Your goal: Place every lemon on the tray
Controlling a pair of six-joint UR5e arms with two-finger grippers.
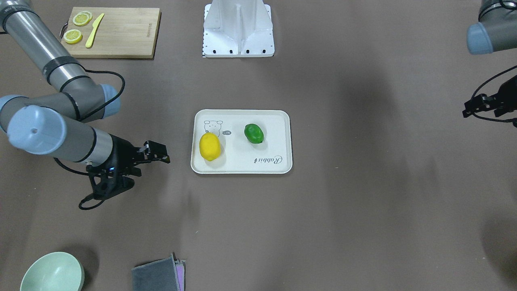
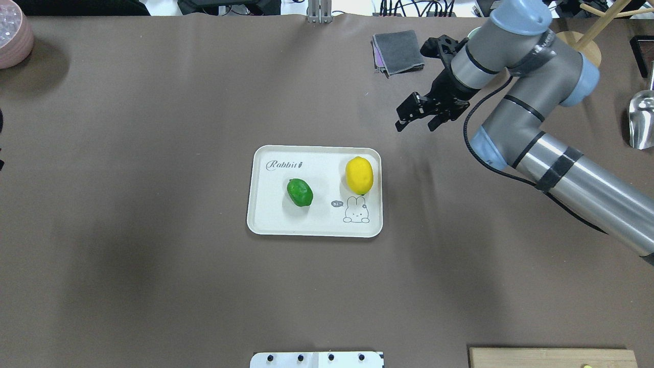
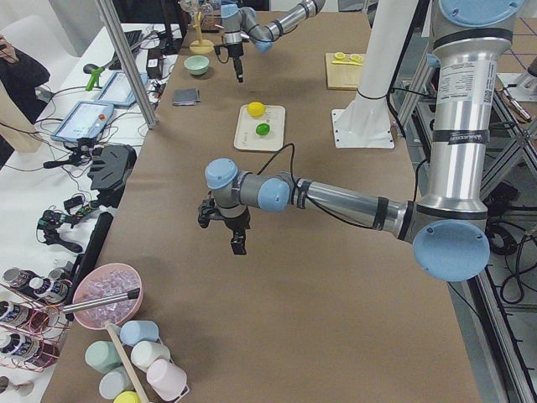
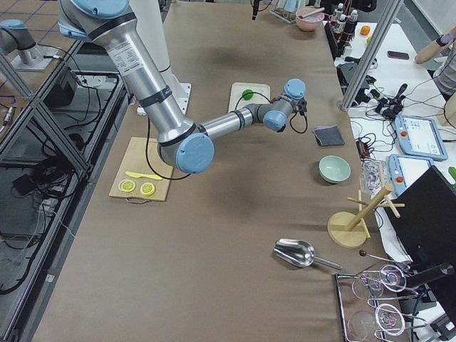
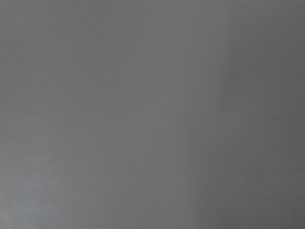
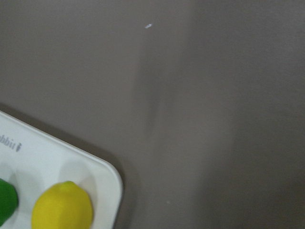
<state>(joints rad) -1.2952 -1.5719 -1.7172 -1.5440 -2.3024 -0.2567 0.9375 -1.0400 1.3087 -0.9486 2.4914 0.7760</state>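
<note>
The cream-white tray (image 1: 242, 171) lies at the table's middle; it also shows in the overhead view (image 2: 314, 234). The yellow lemon (image 1: 210, 146) (image 2: 359, 175) rests on it by the bear drawing. The green lemon (image 1: 254, 133) (image 2: 299, 192) rests near the tray's centre. My right gripper (image 2: 415, 124) (image 1: 161, 155) hovers above the bare table beside the tray, apart from it, open and empty. Its wrist view shows the tray corner (image 6: 57, 157) and both lemons. My left gripper (image 1: 468, 111) is far off at the table's end, looks open and is empty.
A wooden cutting board (image 1: 121, 34) with lemon slices (image 1: 73, 36) and a yellow knife (image 1: 94, 30) lies near the robot's base mount (image 1: 238, 30). A green bowl (image 1: 52, 273) and a grey cloth (image 1: 157, 275) sit at the far edge. A metal scoop (image 2: 641, 117) lies at the right.
</note>
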